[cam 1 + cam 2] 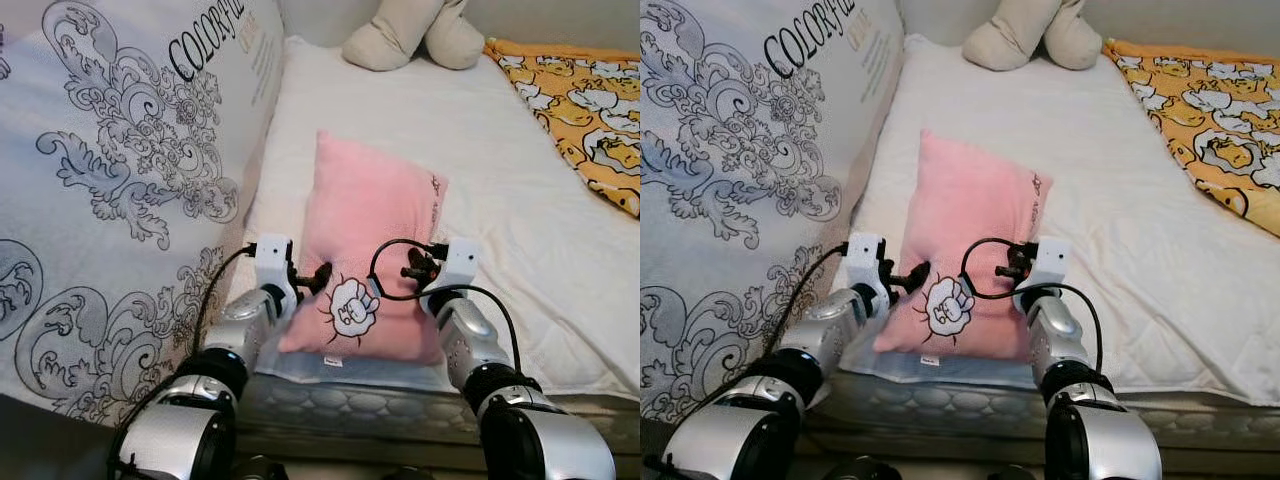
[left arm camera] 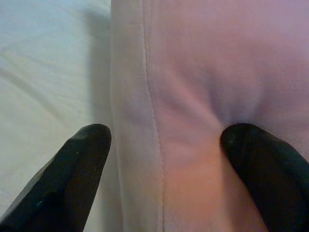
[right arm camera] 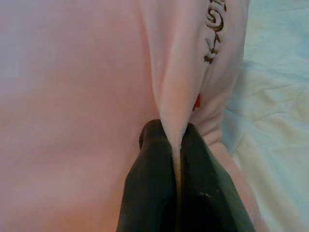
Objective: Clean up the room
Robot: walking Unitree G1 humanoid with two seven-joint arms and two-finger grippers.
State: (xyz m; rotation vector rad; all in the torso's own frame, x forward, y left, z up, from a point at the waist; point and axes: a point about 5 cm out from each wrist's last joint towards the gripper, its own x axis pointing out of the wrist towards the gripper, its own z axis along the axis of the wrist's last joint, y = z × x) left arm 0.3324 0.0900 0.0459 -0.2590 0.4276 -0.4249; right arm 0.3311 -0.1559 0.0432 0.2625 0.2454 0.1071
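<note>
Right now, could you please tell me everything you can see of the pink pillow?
The pink pillow is soft and plush, with a white cartoon print near its front end and dark lettering along one edge. It lies on the white mattress near the front edge. The right hand pinches a fold; the left hand straddles its seamed edge, open.

Bed in soft, even light

A bed (image 1: 560,300) with a white quilted cover fills the middle. At 9 o'clock a large pale panel (image 1: 120,200) with grey scrollwork and the printed word "COLORFUL" leans along it. At 12 o'clock sits a beige plush toy (image 1: 415,35); at 2 o'clock lies an orange cartoon-print blanket (image 1: 590,110).
</note>
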